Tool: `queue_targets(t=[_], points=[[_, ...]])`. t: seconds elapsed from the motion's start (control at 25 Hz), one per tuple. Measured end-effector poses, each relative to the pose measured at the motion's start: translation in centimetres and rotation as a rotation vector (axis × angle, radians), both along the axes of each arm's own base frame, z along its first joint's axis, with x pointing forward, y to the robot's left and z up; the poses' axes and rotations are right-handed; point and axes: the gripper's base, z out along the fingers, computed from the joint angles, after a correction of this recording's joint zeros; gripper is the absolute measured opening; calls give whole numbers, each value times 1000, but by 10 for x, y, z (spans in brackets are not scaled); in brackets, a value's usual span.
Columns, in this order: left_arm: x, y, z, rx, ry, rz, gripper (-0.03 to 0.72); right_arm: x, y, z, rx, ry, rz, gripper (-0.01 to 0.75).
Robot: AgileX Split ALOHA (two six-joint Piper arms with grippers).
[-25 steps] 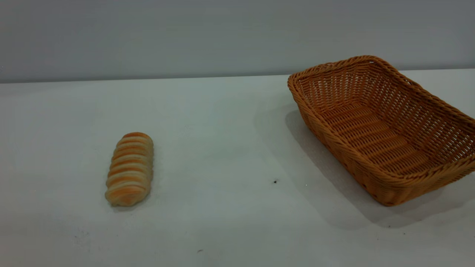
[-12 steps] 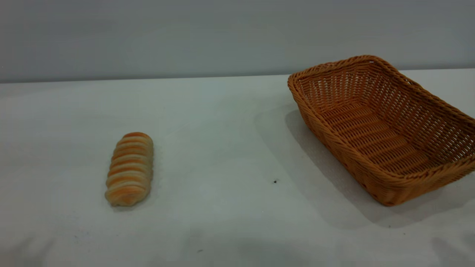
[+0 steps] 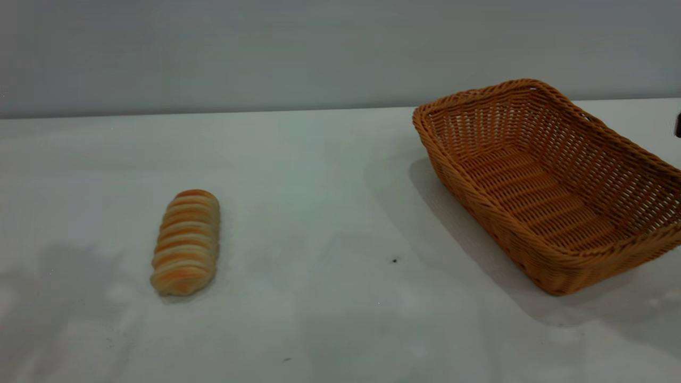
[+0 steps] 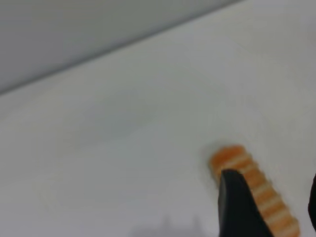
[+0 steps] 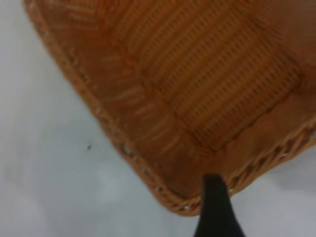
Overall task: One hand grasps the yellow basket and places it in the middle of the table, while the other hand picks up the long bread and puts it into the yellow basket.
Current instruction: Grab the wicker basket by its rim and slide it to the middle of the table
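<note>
Change since earlier: shadows are being cast more widely across the near part of the white table (image 3: 330, 175) than a moment ago, and a small dark shape (image 3: 678, 125) is now showing at the right edge of the exterior view; the bread and basket are lying where they were.

Long bread: the long bread (image 3: 186, 242) is lying on the left half of the table, its length running toward the camera, well apart from the basket. It is being seen in the left wrist view too (image 4: 254, 190), partly covered by a black finger.

Yellow basket: the yellow basket (image 3: 550, 186) is resting on the right side of the table, turned at an angle, with nothing seen inside it. Its corner and braided rim (image 5: 148, 170) are filling the right wrist view.

Left gripper: the left gripper (image 4: 269, 207) is being held above the bread. One black finger (image 4: 239, 207) is overlapping the loaf, a second is just showing at the frame edge; a wide gap is lying between them, and nothing is being gripped.

Right gripper: only one black fingertip (image 5: 215, 207) is being shown, over the basket's near rim, possibly not touching it. This gripper is spread open.
</note>
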Motion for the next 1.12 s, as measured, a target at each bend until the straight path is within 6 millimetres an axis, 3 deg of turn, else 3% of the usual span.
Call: queue_targets(t=[0.2, 0.44, 1.12], points=[[31, -6, -3, -31, 4, -2, 411, -1, -22, -9, 40, 64, -108, 550], [54, -27, -18, -16, -20, -48, 411, 1, -26, -25, 80, 143, -153, 550], [71, -26, -29, -4, -80, -10, 414, 15, -24, -66, 173, 238, -189, 542]])
